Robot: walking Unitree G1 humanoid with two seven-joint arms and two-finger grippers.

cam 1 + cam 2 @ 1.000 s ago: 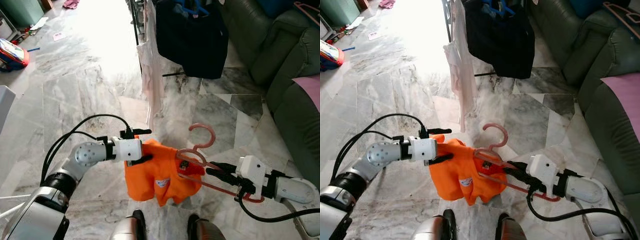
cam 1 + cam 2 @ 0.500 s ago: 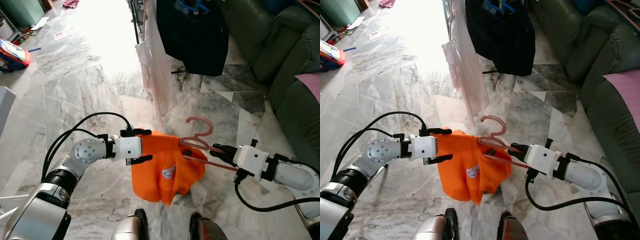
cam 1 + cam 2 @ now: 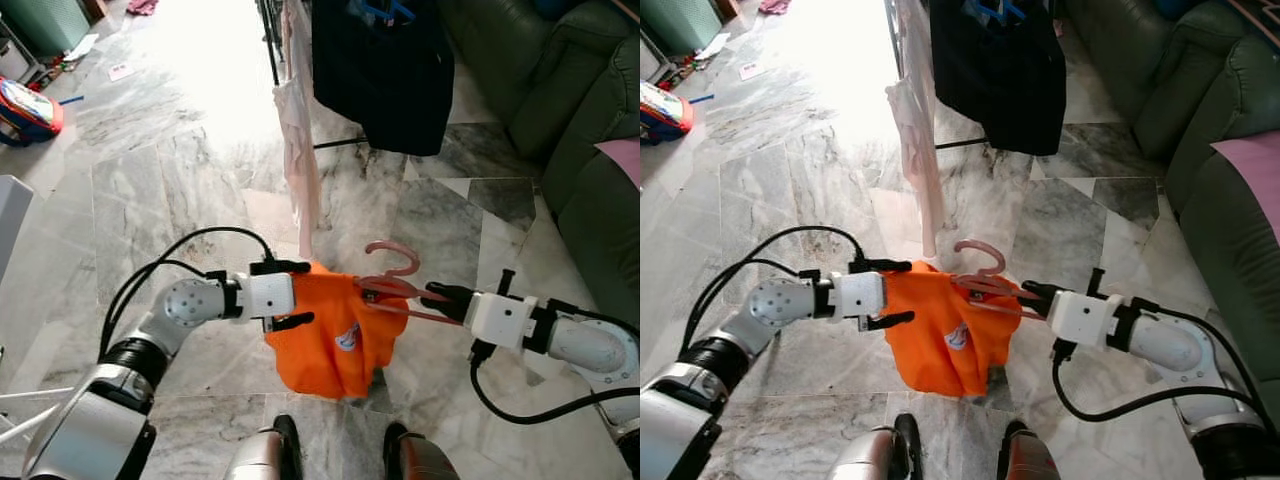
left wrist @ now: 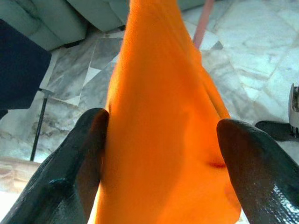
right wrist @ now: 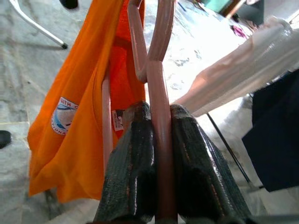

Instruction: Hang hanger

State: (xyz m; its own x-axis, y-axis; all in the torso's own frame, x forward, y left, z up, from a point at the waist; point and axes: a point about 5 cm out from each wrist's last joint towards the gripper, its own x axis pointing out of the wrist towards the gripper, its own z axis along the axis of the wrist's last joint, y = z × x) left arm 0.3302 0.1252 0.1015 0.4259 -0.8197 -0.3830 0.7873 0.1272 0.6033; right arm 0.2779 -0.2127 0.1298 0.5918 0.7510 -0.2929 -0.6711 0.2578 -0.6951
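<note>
A pink plastic hanger (image 3: 392, 287) carries an orange shirt (image 3: 335, 335) with a small round logo. My right gripper (image 3: 440, 293) is shut on the hanger's bar, and its hook (image 3: 395, 250) points up. In the right wrist view the fingers (image 5: 135, 154) squeeze the pink bar (image 5: 159, 93), with the shirt (image 5: 79, 107) hanging beyond. My left gripper (image 3: 288, 294) is at the shirt's left edge, open, with one finger above and one below the cloth. The left wrist view has the orange cloth (image 4: 159, 116) between the spread fingers (image 4: 81, 154).
A drying rack ahead holds a dark garment (image 3: 380, 70) and a pale pink one (image 3: 300, 130). A green sofa (image 3: 590, 110) runs along the right. A red and blue bag (image 3: 28, 105) lies at the far left on the marble floor (image 3: 170, 170).
My right gripper has turned the hanger from a downward tilt to nearly level. The shirt now hangs bunched between both grippers. The left gripper stayed at the shirt's edge.
</note>
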